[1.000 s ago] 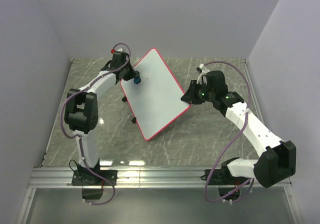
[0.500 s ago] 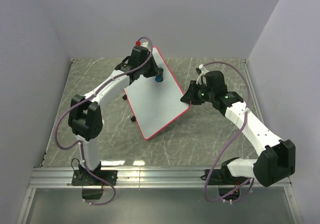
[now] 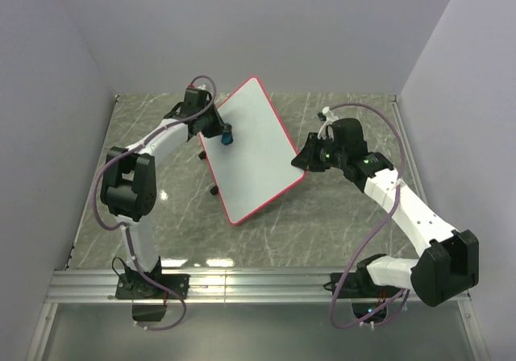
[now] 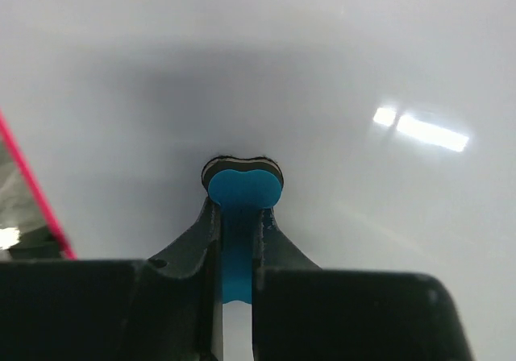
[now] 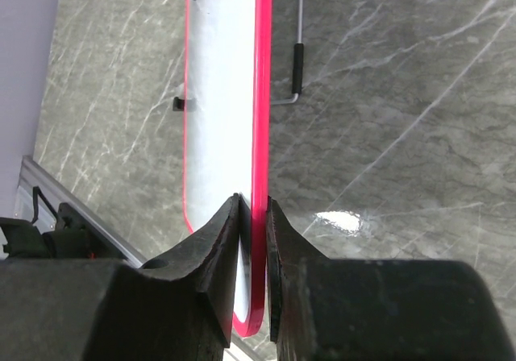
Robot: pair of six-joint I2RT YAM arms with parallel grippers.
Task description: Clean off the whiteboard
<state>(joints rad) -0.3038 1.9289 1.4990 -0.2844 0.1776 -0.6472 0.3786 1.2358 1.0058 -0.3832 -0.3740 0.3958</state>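
Observation:
The whiteboard (image 3: 254, 147), white with a thin red rim, stands tilted above the grey marbled table and shows no marks on its face. My left gripper (image 3: 222, 129) is shut on a small blue eraser (image 3: 226, 138) whose black pad presses against the board near its upper left edge. The left wrist view has the eraser (image 4: 241, 190) pinched between the black fingers (image 4: 193, 236), flat on the white whiteboard (image 4: 363, 71). My right gripper (image 3: 301, 159) is shut on the board's right rim. In the right wrist view the red rim (image 5: 261, 119) runs between the fingers (image 5: 216, 240).
A thin metal stand leg with a black tip (image 5: 297, 63) rests on the table behind the board. Small black feet (image 3: 214, 192) show at the board's left edge. Purple-grey walls close in the table at back and sides; a metal rail (image 3: 258, 282) runs along the near edge.
My left gripper swept the eraser right toward the board's right rim, then came back left to near the upper left edge. The right gripper and board stayed in place.

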